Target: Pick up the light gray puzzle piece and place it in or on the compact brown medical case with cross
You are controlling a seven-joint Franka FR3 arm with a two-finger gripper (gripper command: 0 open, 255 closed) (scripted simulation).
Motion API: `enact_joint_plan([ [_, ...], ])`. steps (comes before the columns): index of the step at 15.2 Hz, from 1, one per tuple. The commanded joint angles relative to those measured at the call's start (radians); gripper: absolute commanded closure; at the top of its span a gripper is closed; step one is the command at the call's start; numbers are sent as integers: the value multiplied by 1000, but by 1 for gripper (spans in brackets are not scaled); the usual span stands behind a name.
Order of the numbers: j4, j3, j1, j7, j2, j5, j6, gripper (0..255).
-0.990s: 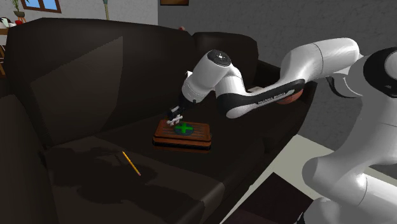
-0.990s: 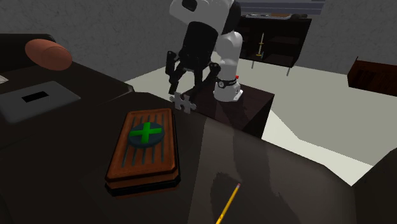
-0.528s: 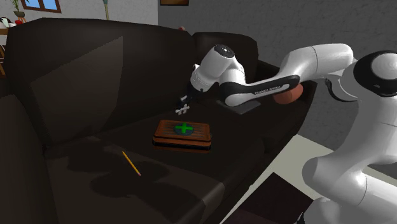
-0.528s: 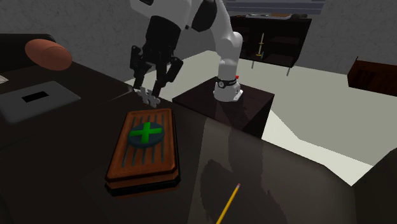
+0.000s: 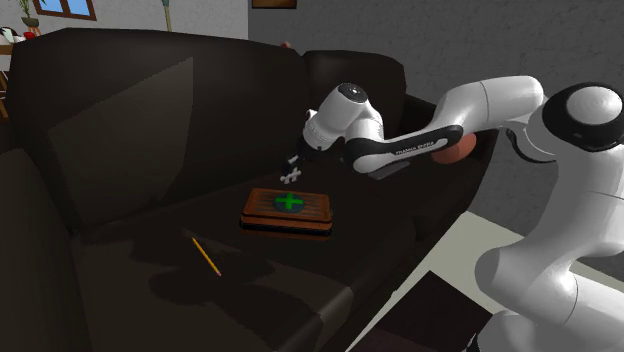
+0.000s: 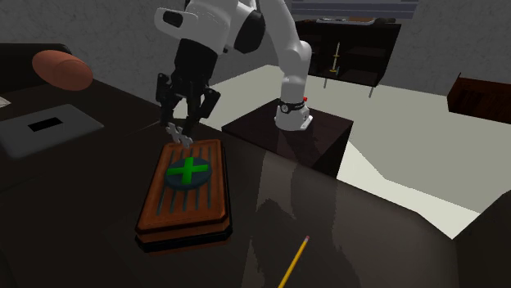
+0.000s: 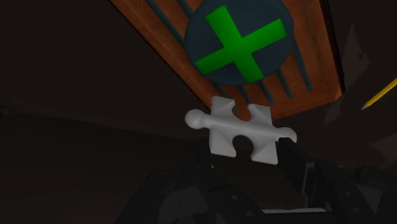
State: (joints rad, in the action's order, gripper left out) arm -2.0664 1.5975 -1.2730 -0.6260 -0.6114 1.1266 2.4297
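Observation:
A light grey puzzle piece (image 7: pixel 239 131) is clasped between the black fingers of my gripper (image 7: pixel 245 154). In the second exterior view the gripper (image 6: pixel 178 135) hangs over the far end of the brown medical case (image 6: pixel 185 196), the piece (image 6: pixel 177 134) just above the case's rim. The case bears a green cross (image 6: pixel 188 171) on a dark round disc and lies flat on the dark sofa seat. From the shoulder view the piece (image 5: pixel 291 175) hovers a little above and behind the case (image 5: pixel 288 210). The wrist view has the cross (image 7: pixel 239 43) just beyond the piece.
A yellow pencil (image 5: pixel 205 255) lies on the sofa seat in front of the case. A grey flat box (image 6: pixel 45 127) and a brown cushion (image 6: pixel 62 69) sit at the second exterior view's left. The dark stand (image 6: pixel 291 139) is in front of the sofa.
The gripper has carried the puzzle piece toward the second exterior view's left and lower, from beside the case's far end to over its far edge. The case and pencil have stayed put.

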Motion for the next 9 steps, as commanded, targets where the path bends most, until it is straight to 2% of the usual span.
enact_joint_plan([
  [1, -11, -25, 13, -18, 2, 19, 21, 255],
  [9, -41, -142, 83, -92, 0, 107, 94, 255],
])
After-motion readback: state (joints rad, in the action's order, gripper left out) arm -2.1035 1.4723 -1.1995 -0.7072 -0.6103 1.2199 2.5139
